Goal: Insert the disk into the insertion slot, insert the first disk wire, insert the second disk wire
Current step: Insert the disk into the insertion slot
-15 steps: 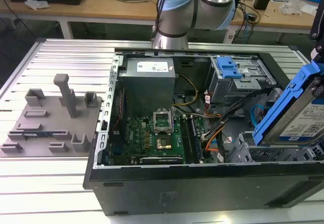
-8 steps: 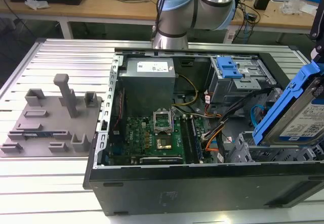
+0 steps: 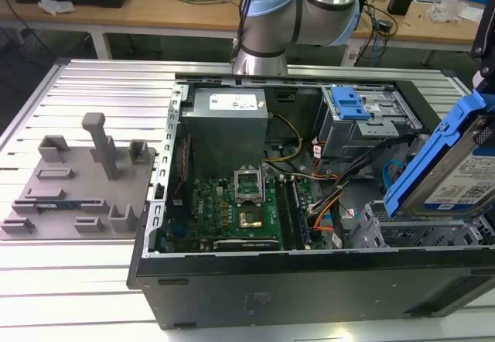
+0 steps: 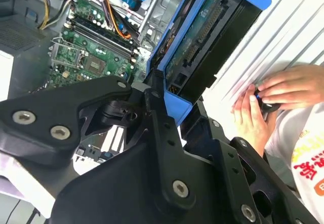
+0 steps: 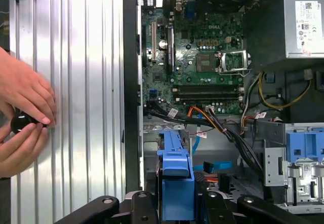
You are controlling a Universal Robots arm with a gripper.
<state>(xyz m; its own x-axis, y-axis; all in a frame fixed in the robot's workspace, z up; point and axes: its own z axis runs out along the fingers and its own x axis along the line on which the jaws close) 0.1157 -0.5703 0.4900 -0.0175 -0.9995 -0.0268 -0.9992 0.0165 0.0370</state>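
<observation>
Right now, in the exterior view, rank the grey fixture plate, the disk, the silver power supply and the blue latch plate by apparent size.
1. the grey fixture plate
2. the disk, near the camera and cut off at the edge, so unsure against the next
3. the silver power supply
4. the blue latch plate

Silver metal disk (image 3: 458, 160), white paper label (image 3: 469, 181), glossy blue plastic carrier (image 3: 431, 152); insertion slot (image 3: 373, 230) grey perforated sheet metal
</observation>
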